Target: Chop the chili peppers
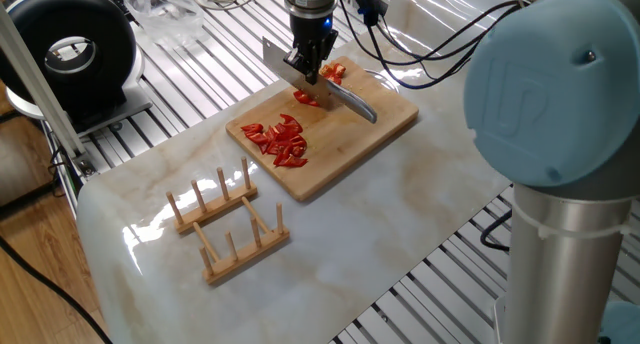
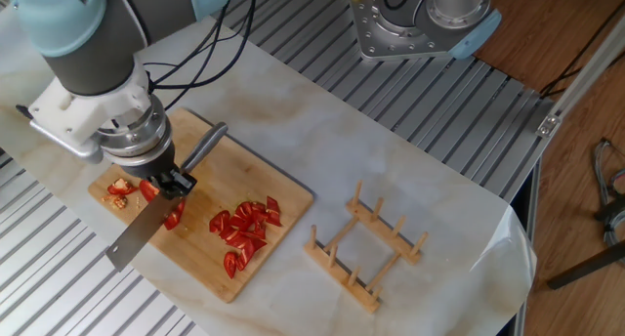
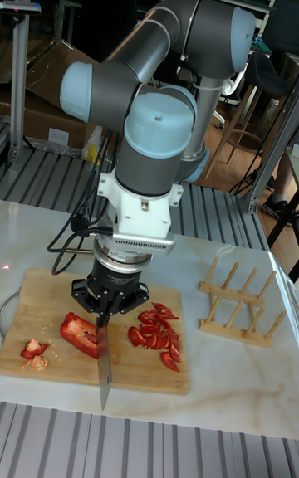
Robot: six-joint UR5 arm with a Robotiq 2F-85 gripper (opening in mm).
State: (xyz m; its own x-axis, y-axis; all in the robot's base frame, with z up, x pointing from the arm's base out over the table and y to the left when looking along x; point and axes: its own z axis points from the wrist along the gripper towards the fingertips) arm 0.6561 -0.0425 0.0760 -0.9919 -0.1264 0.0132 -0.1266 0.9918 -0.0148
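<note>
The jaws are clamped on a knife, blade just above the cutting board. An uncut chili piece lies right under the jaws, chopped bits heaped off to one side. Chopping is midway; next comes another downward cut through that piece.

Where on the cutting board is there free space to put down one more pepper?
The cutting board is bare along its far edge, behind the pile of chopped chili pieces. The end under the gripper, with the knife and the uncut pepper piece, is crowded.
</note>
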